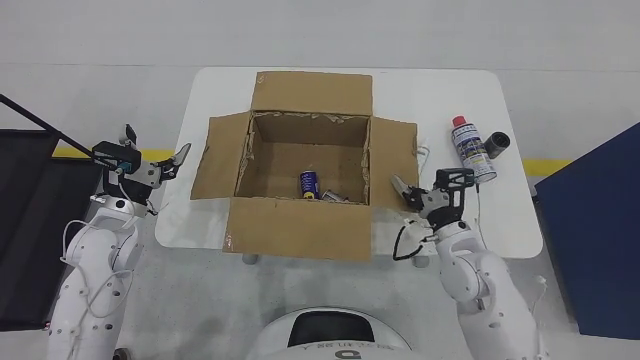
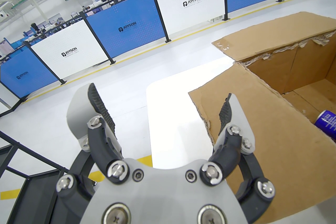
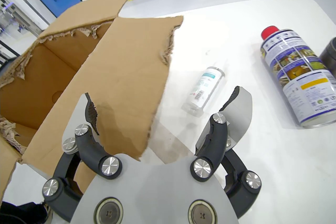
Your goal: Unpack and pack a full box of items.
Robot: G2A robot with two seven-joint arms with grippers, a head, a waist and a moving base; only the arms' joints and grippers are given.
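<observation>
An open cardboard box (image 1: 305,160) stands mid-table with all flaps folded out. Inside lie a blue can (image 1: 309,182) and a small silvery item (image 1: 331,197); the blue can (image 2: 326,121) also peeks over the box wall in the left wrist view. My left gripper (image 2: 160,96) hovers open and empty off the table's left edge, beside the left flap (image 2: 262,125). My right gripper (image 3: 162,96) is open and empty above the right flap's (image 3: 126,72) near corner. On the table right of the box lie a small clear bottle (image 3: 204,89), a red-capped spray can (image 3: 296,72) and a dark cylinder (image 3: 329,51).
The white table (image 1: 450,100) has bare surface behind and to the right of the box. A black rack (image 1: 25,220) stands on the floor to the left. A blue partition (image 1: 600,250) stands to the right.
</observation>
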